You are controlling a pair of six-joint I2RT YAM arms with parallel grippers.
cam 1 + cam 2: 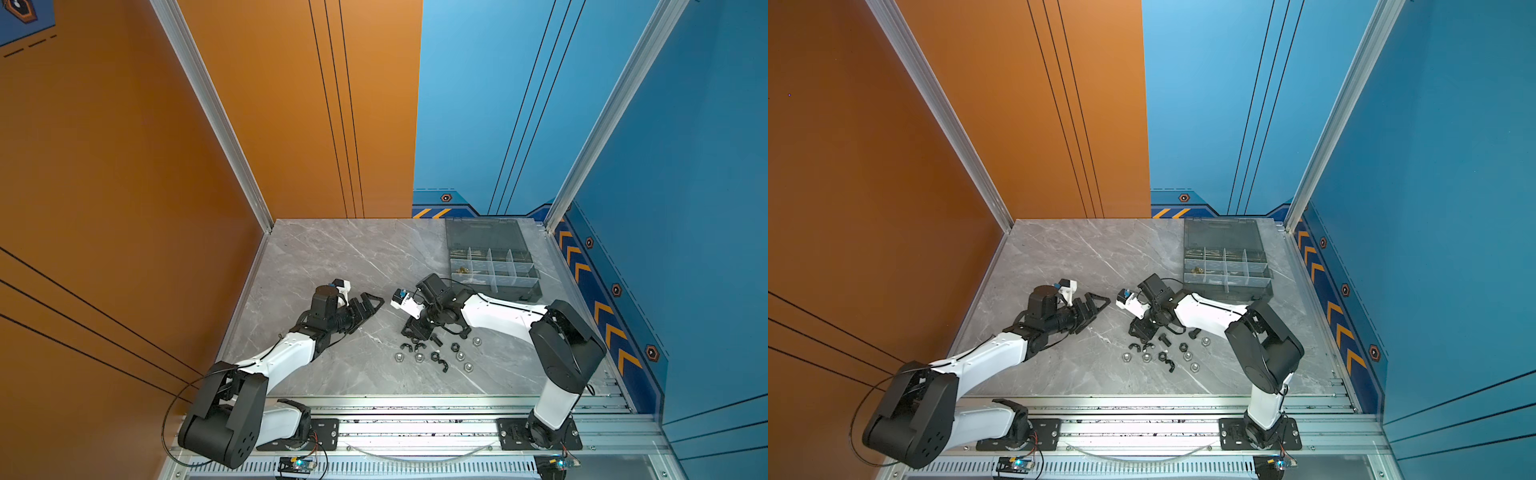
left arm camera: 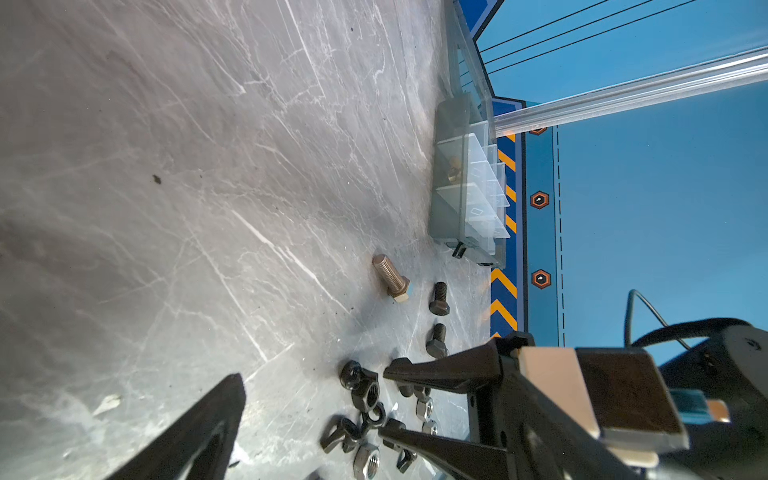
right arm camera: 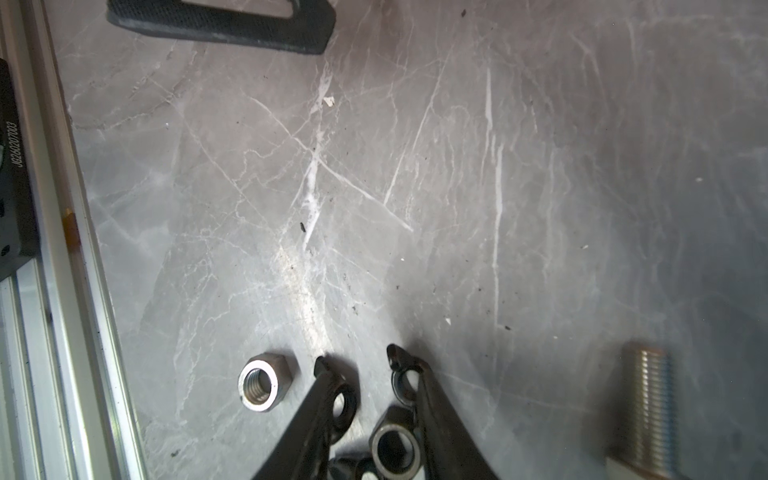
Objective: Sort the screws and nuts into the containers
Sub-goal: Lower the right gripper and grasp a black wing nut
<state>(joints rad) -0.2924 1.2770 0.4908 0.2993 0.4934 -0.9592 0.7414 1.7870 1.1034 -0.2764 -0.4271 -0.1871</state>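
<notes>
Task status: I am judging the sort to be at an early stage.

- **Container:** The smoky-grey translucent plastic organiser box is standing open at the far right of the grey marble-patterned counter. A few small brass-coloured nuts are lying in one compartment on the side of the box nearest the counter's middle. I am making out nothing in the other compartments.
- **Unsorted nuts:** The silver hex nuts, black hex nuts and small black wing nuts are lying loose in a cluster on the counter, well apart from the box.
- **Unsorted screws:** The long silver threaded bolt and the short black hex-head bolts are lying just beside that cluster, none of them in a compartment.
- **Right jaws:** I am holding them part-way apart, tips at the counter and over the cluster, grasping nothing. A black hex nut is sitting between the fingers, against one of them, with a gap on its other side.
- **Left jaws:** I am holding them released and empty, low over bare counter beside the cluster.

Almost every item is waiting to be carried across.
</notes>
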